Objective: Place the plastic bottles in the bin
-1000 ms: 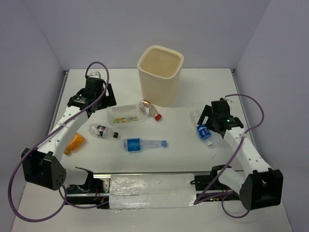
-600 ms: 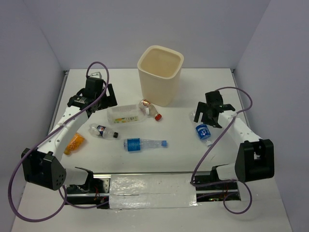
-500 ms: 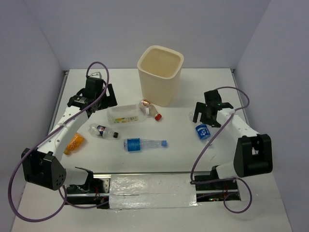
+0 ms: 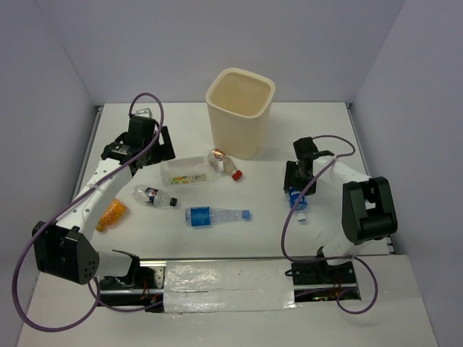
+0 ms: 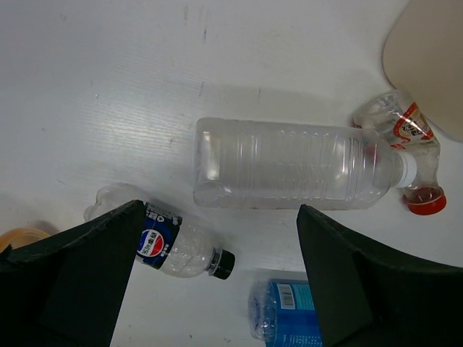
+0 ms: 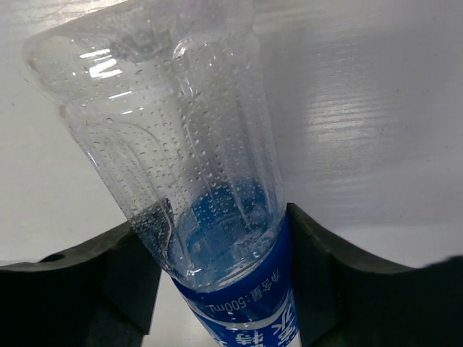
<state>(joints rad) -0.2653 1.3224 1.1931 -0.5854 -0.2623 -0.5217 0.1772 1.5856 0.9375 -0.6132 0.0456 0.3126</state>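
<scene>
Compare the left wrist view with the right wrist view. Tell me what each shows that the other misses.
Left wrist only: a boxy clear bottle, a crushed red-capped bottle, a small dark-labelled bottle and the bin at the edge, all beneath the open left fingers. Right wrist only: one blue-labelled bottle, gripped between the right fingers. Both: the white table.

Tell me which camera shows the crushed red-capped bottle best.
The left wrist view: the red-capped bottle lies large at its right edge, crumpled body and cap clear, by the neck of the big clear bottle. The top view shows it small, just in front of the bin. The right wrist view doesn't show it.
</scene>
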